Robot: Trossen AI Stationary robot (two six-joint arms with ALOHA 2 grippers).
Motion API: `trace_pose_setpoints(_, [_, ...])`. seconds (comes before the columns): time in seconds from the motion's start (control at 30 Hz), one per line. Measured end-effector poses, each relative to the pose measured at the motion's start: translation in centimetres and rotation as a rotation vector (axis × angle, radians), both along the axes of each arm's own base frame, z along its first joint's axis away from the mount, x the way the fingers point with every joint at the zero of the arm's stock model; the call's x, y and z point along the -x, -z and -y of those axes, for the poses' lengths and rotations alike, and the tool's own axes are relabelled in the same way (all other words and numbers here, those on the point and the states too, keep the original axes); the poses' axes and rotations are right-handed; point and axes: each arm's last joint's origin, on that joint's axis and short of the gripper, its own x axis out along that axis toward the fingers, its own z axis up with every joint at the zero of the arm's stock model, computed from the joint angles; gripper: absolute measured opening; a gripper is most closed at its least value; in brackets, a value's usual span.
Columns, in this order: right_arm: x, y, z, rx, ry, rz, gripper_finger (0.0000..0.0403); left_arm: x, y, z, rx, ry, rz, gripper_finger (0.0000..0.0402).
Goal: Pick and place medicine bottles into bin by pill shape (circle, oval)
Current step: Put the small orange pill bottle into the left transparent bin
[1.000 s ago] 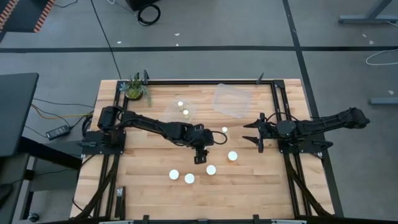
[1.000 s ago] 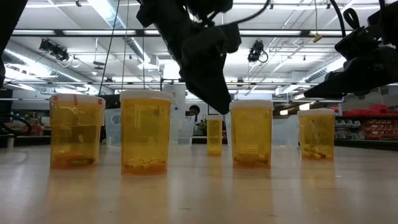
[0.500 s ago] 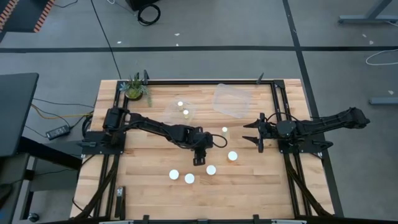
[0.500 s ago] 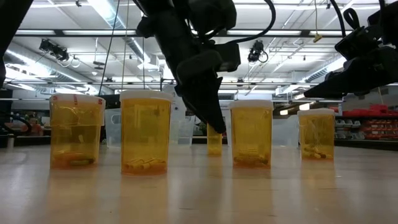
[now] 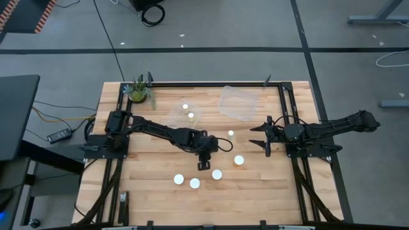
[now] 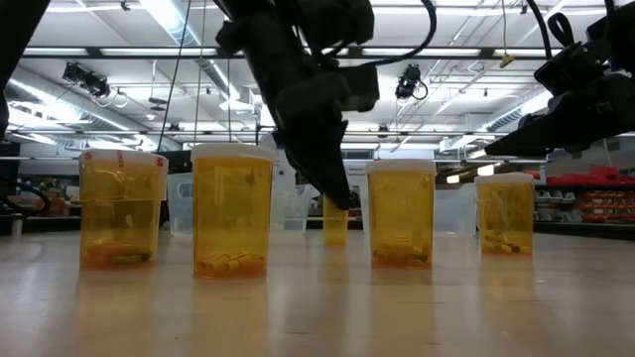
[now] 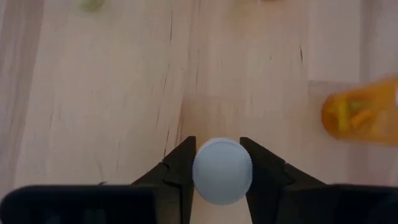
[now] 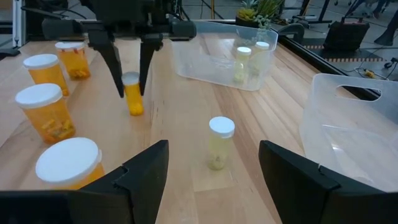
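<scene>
My left gripper (image 5: 204,162) is at the table's middle, pointing down, shut on a small amber medicine bottle with a white cap (image 7: 222,171). This bottle also shows in the low view (image 6: 335,226) and the right wrist view (image 8: 133,99). Several other white-capped bottles stand on their bases on the wood (image 5: 239,160) (image 5: 217,174) (image 5: 179,179). A small pale one (image 5: 231,133) stands farther back. My right gripper (image 5: 261,137) is open and empty at the table's right, pointing toward the middle. My left gripper has the small bottle between its two fingers (image 7: 264,177), which come from above and point down. They stand on opposite sides of the white cap (image 7: 205,171) and reach past it along the amber body (image 8: 132,102). The bottle is upright, its base on the table.
A clear bin (image 5: 177,116) holding two pale bottles sits at the back middle. A second clear bin (image 5: 238,102) lies to its right. A green potted plant (image 5: 138,91) stands at the back left corner. A dark frame (image 5: 284,102) borders the table.
My left gripper has come down over the small bottle, its fingers now beside the bottle's cap and upper body. In the low view the bottle has shifted slightly sideways on the table and stays upright.
</scene>
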Motion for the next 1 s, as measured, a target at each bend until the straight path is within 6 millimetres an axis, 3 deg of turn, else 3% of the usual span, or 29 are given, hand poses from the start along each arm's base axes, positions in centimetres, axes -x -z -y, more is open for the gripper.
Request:
trace_pose_setpoints(0.17, [0.0, 0.0, 0.0, 0.000, 0.000, 0.000, 0.0257, 1.2, -2.9, -0.2, -0.027, -0.029, 0.019, 0.0125])
trace_pose_setpoints(0.43, [0.0, 0.0, 0.0, 0.000, 0.000, 0.000, 0.0257, 3.9, -7.2, -0.9, -0.168, -0.112, 0.034, 0.0112])
trace_pose_setpoints(0.63, [0.0, 0.0, 0.0, 0.000, 0.000, 0.000, 0.0257, 5.2, -8.4, -1.9, -0.243, -0.148, 0.001, 0.0120])
trace_pose_setpoints(1.0, [0.0, 0.0, 0.0, 0.000, 0.000, 0.000, 0.0257, 6.6, -8.3, -4.0, -0.325, -0.208, -0.135, 0.0117])
